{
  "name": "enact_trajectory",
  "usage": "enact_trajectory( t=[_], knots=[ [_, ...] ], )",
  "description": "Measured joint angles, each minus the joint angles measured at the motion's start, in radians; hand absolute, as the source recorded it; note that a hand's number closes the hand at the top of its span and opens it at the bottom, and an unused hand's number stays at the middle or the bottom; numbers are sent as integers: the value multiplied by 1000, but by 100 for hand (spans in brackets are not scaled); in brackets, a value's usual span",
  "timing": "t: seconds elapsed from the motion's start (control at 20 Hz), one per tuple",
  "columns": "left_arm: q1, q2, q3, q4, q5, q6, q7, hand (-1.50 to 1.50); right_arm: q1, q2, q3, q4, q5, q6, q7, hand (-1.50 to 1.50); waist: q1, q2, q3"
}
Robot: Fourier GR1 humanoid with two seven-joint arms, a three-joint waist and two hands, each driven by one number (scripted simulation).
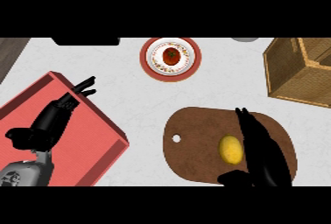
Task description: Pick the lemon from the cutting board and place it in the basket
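Head view: the right hand (262,151) lay beside the lemon (231,148) on the cutting board (197,144).

The brown cutting board sat near the tabletop's (135,98) front edge, toward the right, and the yellow lemon rested on its middle. The right hand stretched over the board's right half, fingers straight and wide apart from the thumb, touching or just beside the lemon's right side, holding nothing. The wicker basket (294,72) stood at the tabletop's far right corner, well apart from the lemon. A red-rimmed plate (170,59) with a small red item sat by the far edge. The left hand (82,89) hung over a red tray (90,135) at the left edge, fingers straight, holding nothing.
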Motion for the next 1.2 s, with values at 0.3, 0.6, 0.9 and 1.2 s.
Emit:
enact_trajectory(
  t=[0.3,0.6,0.9,1.2],
  knots=[
    [-32,-20,24,-1,-22,-21,35,0,-1,24,-17,97,29,-38,-44,-150,-1,0,0],
    [-21,-51,34,15,-55,-24,5,0,6,25,-53,182,31,-54,-89,-150,-1,0,0],
    [-43,-66,51,13,-67,-41,33,0,17,44,-64,215,21,-50,-116,-150,-1,0,0],
    [-24,-73,62,0,-75,-59,25,0,-17,54,-72,282,-1,-2,-143,150,-1,-3,-4]
  ],
)
